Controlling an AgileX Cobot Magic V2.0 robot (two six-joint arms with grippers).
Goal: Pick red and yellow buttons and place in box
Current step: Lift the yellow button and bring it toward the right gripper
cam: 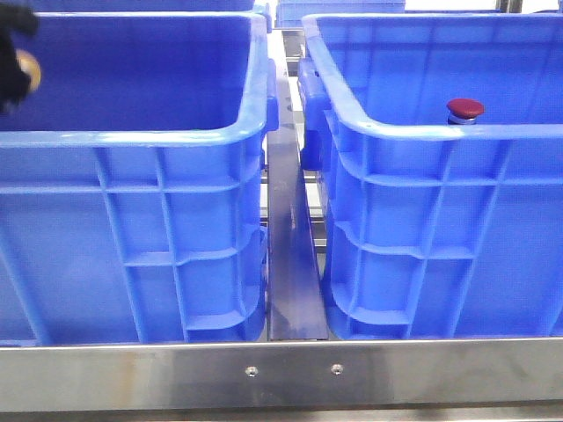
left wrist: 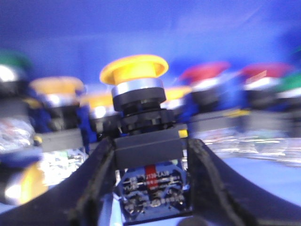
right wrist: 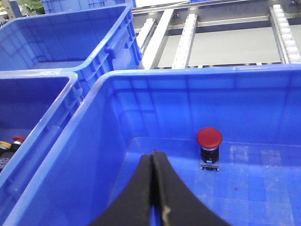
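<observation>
My left gripper (left wrist: 149, 150) is shut on the black body of a yellow button (left wrist: 134, 69), its cap standing upright above the fingers. In the front view that gripper (cam: 12, 66) shows at the far left over the left crate (cam: 132, 141), with the yellow button (cam: 28, 70) in it. A red button (right wrist: 209, 139) stands upright on the floor of the box (right wrist: 94, 155), the right-hand blue crate (cam: 440, 136); its red cap (cam: 464, 109) peeks over the rim. My right gripper (right wrist: 154, 153) hangs outside the box, shut and empty, short of the red button.
Behind the held button lie several more buttons, blurred: red (left wrist: 204, 73), yellow (left wrist: 56, 87) and green (left wrist: 11, 61). A metal rail (cam: 288, 220) runs between the two crates. A third blue crate (right wrist: 61, 37) and roller tracks (right wrist: 186, 37) lie beyond.
</observation>
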